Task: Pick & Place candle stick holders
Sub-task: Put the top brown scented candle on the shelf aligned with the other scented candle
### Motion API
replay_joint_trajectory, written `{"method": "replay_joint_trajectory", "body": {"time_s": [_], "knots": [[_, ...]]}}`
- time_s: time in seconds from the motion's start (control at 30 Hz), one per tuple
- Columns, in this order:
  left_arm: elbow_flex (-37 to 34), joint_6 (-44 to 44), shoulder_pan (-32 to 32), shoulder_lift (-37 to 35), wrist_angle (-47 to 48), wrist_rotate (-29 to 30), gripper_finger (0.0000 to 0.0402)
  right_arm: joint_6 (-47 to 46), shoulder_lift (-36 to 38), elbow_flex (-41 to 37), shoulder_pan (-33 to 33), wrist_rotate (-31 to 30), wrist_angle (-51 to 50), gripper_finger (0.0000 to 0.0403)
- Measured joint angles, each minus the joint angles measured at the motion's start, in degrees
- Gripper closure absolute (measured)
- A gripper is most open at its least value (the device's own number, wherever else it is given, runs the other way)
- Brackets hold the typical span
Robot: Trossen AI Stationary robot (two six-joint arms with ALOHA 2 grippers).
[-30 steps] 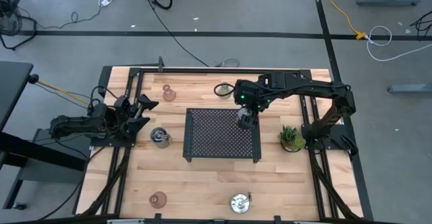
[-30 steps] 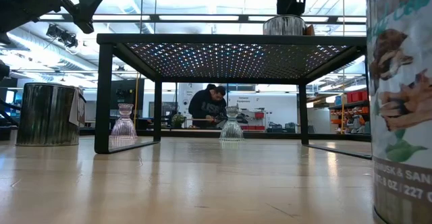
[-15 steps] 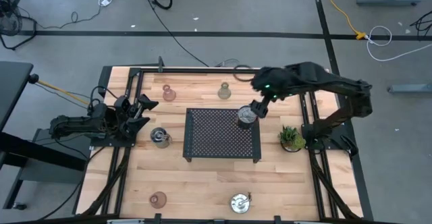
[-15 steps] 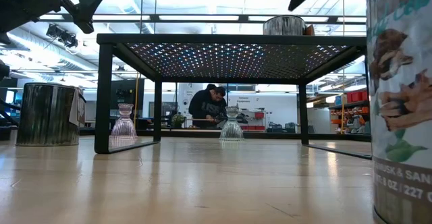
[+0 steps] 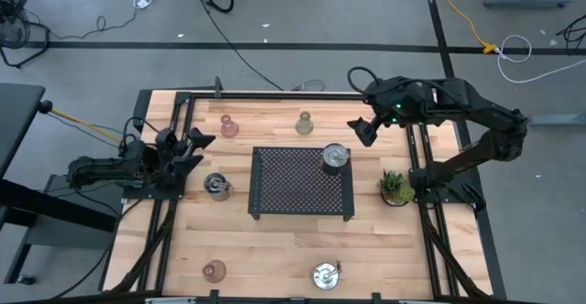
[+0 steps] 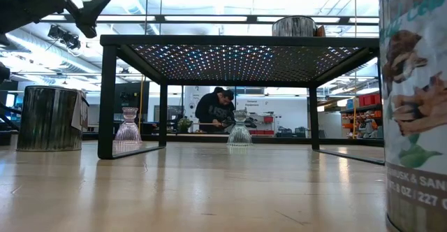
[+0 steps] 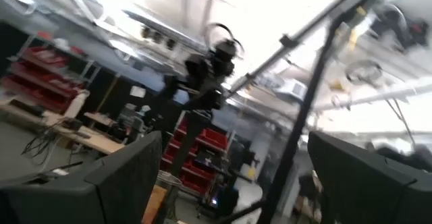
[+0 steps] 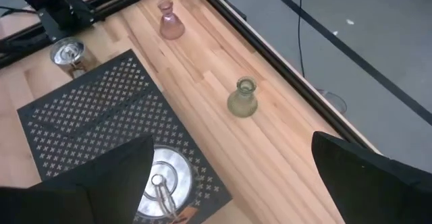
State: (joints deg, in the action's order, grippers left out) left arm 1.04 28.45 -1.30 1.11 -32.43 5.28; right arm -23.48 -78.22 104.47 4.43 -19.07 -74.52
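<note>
Overhead, the open right end effector (image 5: 360, 132) hovers off the black tray's (image 5: 284, 190) corner.

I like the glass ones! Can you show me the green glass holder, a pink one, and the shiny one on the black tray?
green glass holder (image 8: 242, 99), right wrist view, body.
pink glass holder (image 8: 170, 21), right wrist view, body.
silver holder (image 5: 335, 157), high view, dish.

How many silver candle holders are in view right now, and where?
3: one silver holder sits on the black tray's right rear corner, one on the table left of the tray, one near the front edge. None seems hidden.
</note>
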Motion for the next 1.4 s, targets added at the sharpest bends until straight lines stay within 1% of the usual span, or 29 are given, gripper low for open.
{"method": "replay_joint_trajectory", "body": {"time_s": [0.13,0.3,0.47,0.6,0.7,0.77,0.87,0.93,1.03,1.1,1.13,1.23,1.33,1.4], "knots": [[0.0,3.9,0.0,0.0,0.1,7.2,0.0028,0.0,-0.1,0.0,0.0,0.3,0.0,0.0003],[0.0,2.2,0.0,0.0,1.1,15.6,0.0028,0.0,-0.2,0.0,0.0,0.6,0.0,0.0003],[0.3,2.9,0.0,0.0,4.6,20.8,0.0028,0.0,-0.2,0.0,0.0,0.6,0.0,0.0003],[5.7,4.2,0.0,0.1,13.3,21.3,0.0028,0.0,-0.2,0.0,0.0,0.6,0.0,0.0003],[12.4,3.6,0.0,1.7,18.1,19.7,0.0028,0.2,-0.2,0.0,0.0,0.6,0.0,0.0003],[18.3,3.4,0.0,4.3,22.1,18.1,0.0028,0.4,-0.2,0.0,0.0,0.5,0.0,0.0003],[29.5,3.6,0.0,9.6,34.0,17.5,0.0028,0.7,-0.2,0.0,0.2,0.5,0.2,0.0003],[37.8,5.8,0.0,14.7,46.6,17.4,0.0028,1.5,-0.2,0.0,0.4,0.5,0.6,0.0003],[50.8,11.1,0.0,23.8,69.5,17.6,0.0028,1.9,-0.2,0.0,0.4,0.5,1.1,0.0003],[58.2,14.4,0.0,30.1,81.2,17.8,0.0028,1.9,-0.2,0.0,0.4,0.5,1.3,0.0003],[61.4,15.5,0.0,33.0,85.3,17.4,0.0028,2.1,-0.2,0.0,0.4,0.5,1.4,0.0003],[69.4,18.0,0.0,40.6,93.4,15.2,0.0028,3.1,-0.2,0.0,0.3,0.5,1.4,0.0003],[76.4,22.2,0.0,47.3,101.8,9.4,0.0028,4.0,-0.2,0.0,0.3,0.6,1.3,0.0003],[80.0,25.4,0.0,52.1,110.8,5.6,0.0028,5.1,-0.2,0.0,0.3,0.6,1.2,0.0003]]}}
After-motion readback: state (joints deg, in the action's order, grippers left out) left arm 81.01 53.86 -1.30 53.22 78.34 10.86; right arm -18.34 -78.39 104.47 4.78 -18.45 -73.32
